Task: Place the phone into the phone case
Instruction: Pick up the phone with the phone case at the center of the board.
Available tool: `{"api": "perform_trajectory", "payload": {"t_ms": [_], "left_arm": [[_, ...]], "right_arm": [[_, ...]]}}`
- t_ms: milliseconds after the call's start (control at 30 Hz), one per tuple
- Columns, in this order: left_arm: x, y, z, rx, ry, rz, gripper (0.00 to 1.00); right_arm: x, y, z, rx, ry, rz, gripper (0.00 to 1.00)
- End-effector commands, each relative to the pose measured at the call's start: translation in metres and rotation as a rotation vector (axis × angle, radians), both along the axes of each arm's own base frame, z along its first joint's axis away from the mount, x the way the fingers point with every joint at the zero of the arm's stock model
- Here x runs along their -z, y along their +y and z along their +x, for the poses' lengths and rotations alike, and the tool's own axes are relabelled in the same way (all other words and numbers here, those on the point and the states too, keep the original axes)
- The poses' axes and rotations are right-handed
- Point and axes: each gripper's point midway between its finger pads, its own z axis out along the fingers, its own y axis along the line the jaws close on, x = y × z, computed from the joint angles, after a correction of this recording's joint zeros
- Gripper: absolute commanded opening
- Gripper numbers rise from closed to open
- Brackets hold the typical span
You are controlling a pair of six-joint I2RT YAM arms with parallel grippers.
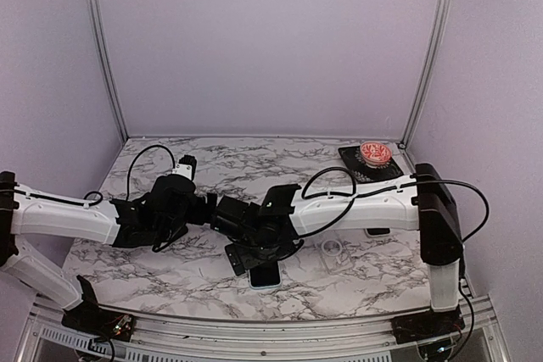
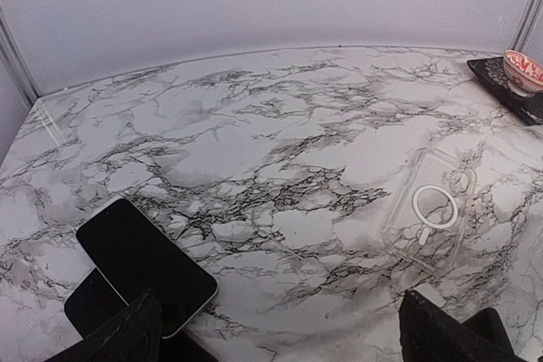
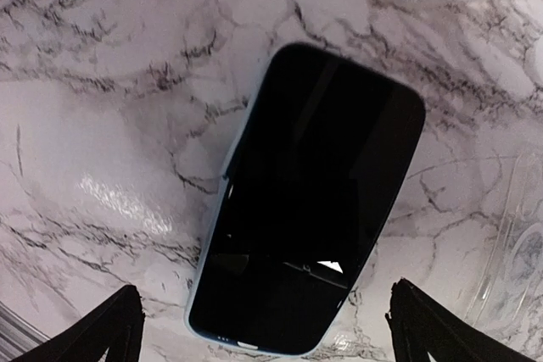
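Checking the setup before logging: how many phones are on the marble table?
1. The black-screened, pale-blue-edged phone lies flat, screen up, left of the clear plastic case in the top view; the arms could hide another.

**Soft, even light, with one glare patch by the phone**

You get diffuse overhead light with a lilac cast in all three views. In the right wrist view a white glare patch sits on the counter (image 3: 110,192) just beyond one jaw tip. A small bright glint marks the phone (image 3: 310,201) screen between the jaws. The jaws themselves show as dark, soft-edged silhouettes. Marble veins curve toward the frame edges.
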Motion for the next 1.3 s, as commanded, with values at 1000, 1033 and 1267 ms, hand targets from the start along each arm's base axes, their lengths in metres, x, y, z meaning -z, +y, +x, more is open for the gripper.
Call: {"api": "perform_trajectory", "payload": {"t_ms": [1000, 1033, 1267], "left_arm": [[0.018, -0.008, -0.003, 0.065, 0.047, 0.055, 0.99], [0.018, -0.009, -0.003, 0.071, 0.051, 0.052, 0.99], [0.029, -0.025, -0.009, 0.137, 0.120, 0.023, 0.99]], "right_arm": [[0.076, -0.031, -0.012, 0.027, 0.194, -0.186, 0.70], [0.075, -0.033, -0.010, 0.026, 0.183, -0.194, 0.64], [0.060, -0.032, 0.000, -0.018, 0.104, -0.172, 0.37]]}}
